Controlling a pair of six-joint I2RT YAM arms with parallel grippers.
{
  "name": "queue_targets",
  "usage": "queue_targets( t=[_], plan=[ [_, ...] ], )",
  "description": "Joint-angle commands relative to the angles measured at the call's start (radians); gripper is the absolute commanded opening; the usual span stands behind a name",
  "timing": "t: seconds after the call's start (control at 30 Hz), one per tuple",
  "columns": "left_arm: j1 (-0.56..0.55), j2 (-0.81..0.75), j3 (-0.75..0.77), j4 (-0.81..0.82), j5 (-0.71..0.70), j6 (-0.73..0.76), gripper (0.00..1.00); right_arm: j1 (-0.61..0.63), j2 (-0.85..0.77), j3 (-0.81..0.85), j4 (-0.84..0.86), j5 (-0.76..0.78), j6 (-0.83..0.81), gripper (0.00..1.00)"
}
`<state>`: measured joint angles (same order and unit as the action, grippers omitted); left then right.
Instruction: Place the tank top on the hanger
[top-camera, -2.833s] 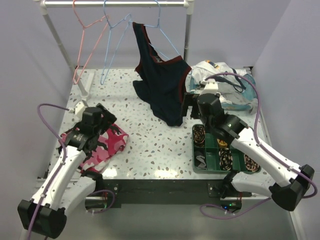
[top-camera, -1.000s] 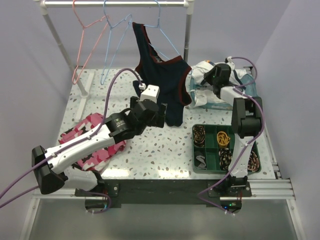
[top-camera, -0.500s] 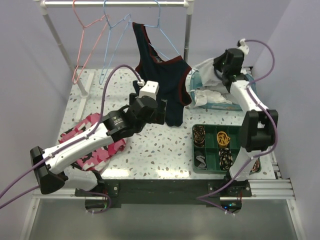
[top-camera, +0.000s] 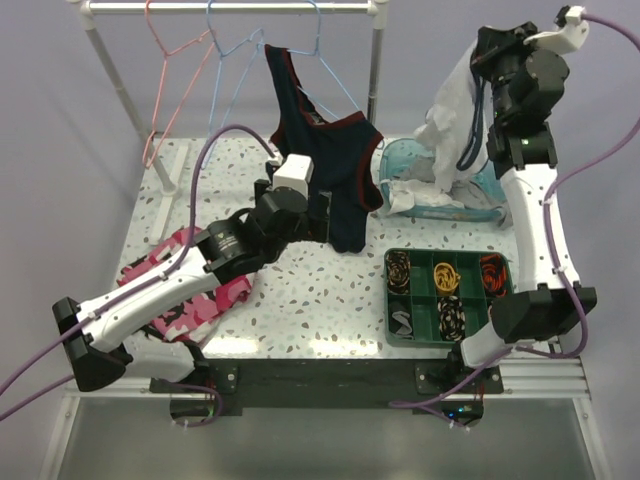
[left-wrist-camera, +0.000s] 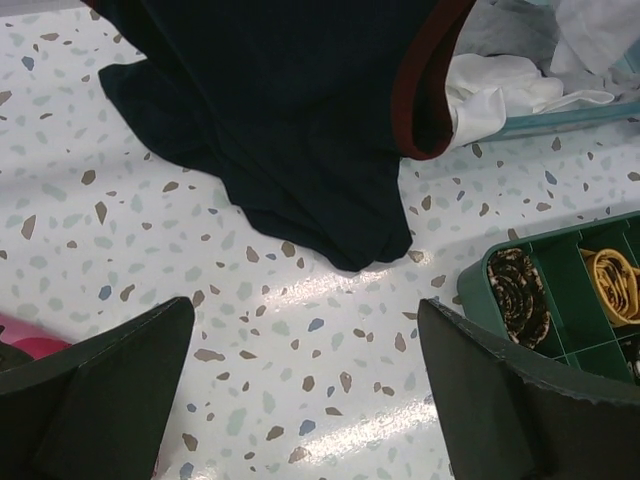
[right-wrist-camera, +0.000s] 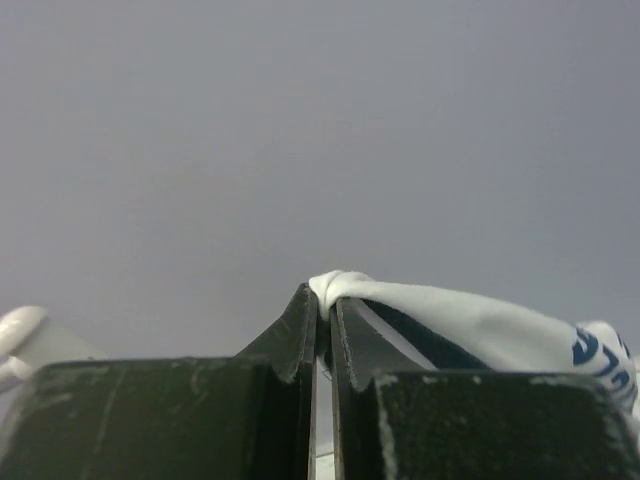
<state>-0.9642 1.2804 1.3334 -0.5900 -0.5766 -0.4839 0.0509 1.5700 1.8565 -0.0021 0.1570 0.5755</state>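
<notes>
My jaws stand wide apart at lower left and lower right, over bare speckled tabletop (left-wrist-camera: 300, 340). Ahead, a dark navy top (left-wrist-camera: 290, 110) with red trim rests its hem on the tabletop. Upper right: white cloth (left-wrist-camera: 500, 85). Right edge: a green compartment tray (left-wrist-camera: 478, 272) holding a patterned coil (left-wrist-camera: 520, 292) and a yellow coil (left-wrist-camera: 612, 282). Left edge: a pink sliver (left-wrist-camera: 25, 347).

tank top (top-camera: 450, 110): white, navy trim, blue print
hanger (top-camera: 214, 95): light blue
tray (top-camera: 421, 296): dark green
top behind-left of tray (top-camera: 325, 170): dark navy, red trim
garment left of tray (top-camera: 190, 290): pink camouflage
table (top-camera: 300, 290): white, grey-brown speckles
</notes>
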Motion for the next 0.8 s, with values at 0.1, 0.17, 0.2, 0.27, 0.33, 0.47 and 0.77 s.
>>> queue_targets(
  t=[0.1,0.17,0.2,0.27,0.33,0.47,0.77],
  plan=[
    [0.004,-0.062,0.032,0.082,-0.017,0.03,1.0,0.004,-0.038,0.289,-0.053,-0.062,-0.003,0.0],
    [0.004,-0.07,0.024,0.091,-0.019,0.028,1.0,0.006,-0.038,0.37,-0.078,-0.074,0.012,0.0],
    [0.005,-0.079,0.02,0.096,-0.019,0.027,1.0,0.006,-0.045,0.388,-0.096,-0.091,0.02,0.0],
    [0.007,-0.098,0.007,0.104,-0.016,0.024,1.0,0.006,-0.068,0.397,-0.098,-0.118,0.055,0.0],
    [0.007,-0.108,0.0,0.111,-0.017,0.021,1.0,0.01,-0.114,0.377,-0.096,-0.154,0.098,0.0],
    [0.008,-0.147,-0.005,0.11,-0.029,-0.005,1.0,0.058,-0.209,0.264,-0.11,-0.25,0.142,0.0],
    [0.024,-0.234,-0.003,0.095,-0.084,-0.05,1.0,0.438,-0.179,0.308,-0.228,-0.265,0.06,0.0]
  ],
)
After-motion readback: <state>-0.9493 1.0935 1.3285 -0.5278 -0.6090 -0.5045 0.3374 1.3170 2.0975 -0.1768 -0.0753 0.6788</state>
